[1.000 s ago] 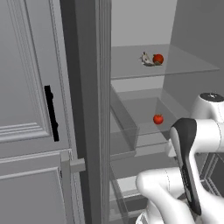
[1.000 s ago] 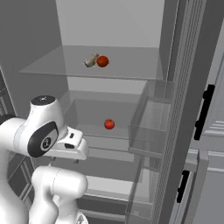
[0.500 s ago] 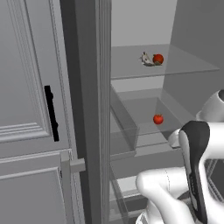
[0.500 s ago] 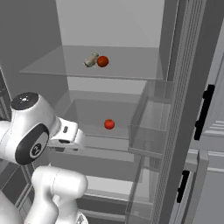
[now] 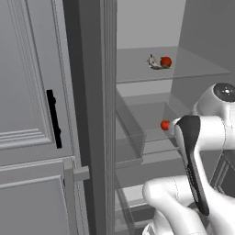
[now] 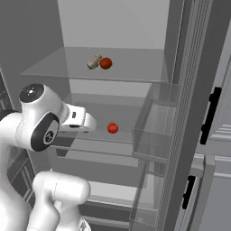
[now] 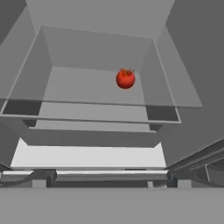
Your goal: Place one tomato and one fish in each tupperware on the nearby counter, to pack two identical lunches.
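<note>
Inside the open fridge, a red tomato [image 6: 113, 128] [image 5: 165, 125] [image 7: 125, 79] rests on the middle glass shelf. On the shelf above, a second tomato [image 6: 106, 63] [image 5: 166, 61] lies beside a pale fish [image 6: 94, 62] [image 5: 153, 62]. My gripper [image 6: 89, 122] [image 7: 110, 177] hovers at the shelf's front, a short way left of the lower tomato and level with it. It is open, with nothing between its fingers. In the hand view the tomato sits ahead, slightly right of centre. The tupperware and the counter are out of view.
The fridge door stands open on the right with clear bins [image 6: 155, 131] [image 5: 131, 135]. A grey cabinet door with a black handle [image 5: 54, 119] flanks the fridge on the left. Glass shelf edges [image 7: 92, 118] and the fridge side walls bound the space.
The arm has swung and the hand has risen and come forward to the middle shelf, closer to the lower tomato. Tomatoes and fish have not moved.
</note>
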{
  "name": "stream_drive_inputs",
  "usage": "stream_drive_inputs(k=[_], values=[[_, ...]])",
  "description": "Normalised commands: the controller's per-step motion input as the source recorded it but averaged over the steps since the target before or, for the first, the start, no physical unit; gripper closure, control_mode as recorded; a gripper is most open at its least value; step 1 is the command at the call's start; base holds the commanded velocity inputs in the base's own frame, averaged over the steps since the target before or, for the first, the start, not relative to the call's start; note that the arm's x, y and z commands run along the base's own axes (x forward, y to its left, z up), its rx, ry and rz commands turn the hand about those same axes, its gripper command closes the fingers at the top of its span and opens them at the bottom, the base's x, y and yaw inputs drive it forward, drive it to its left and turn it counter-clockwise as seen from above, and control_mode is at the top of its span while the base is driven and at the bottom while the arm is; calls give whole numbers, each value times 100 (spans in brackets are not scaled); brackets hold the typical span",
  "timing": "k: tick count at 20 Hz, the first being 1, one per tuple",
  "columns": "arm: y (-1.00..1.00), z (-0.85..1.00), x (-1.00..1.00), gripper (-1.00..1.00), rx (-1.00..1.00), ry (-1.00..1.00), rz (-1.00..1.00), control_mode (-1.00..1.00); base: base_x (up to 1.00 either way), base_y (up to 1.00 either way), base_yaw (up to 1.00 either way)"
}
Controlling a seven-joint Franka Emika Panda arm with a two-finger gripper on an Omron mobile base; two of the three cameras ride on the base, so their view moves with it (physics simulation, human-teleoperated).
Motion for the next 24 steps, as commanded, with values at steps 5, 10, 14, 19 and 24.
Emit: stream_drive_inputs(k=[5,10,14,19,24], values=[[-26,-66,100,-100,0,2,0,-100,0,0,0],[-47,-47,67,-100,0,0,0,-100,0,0,0],[-13,-14,71,-100,0,0,0,-100,0,0,0],[0,-3,86,-100,0,0,4,-100,0,0,0],[0,-24,56,-100,0,0,1,-100,0,0,0]])
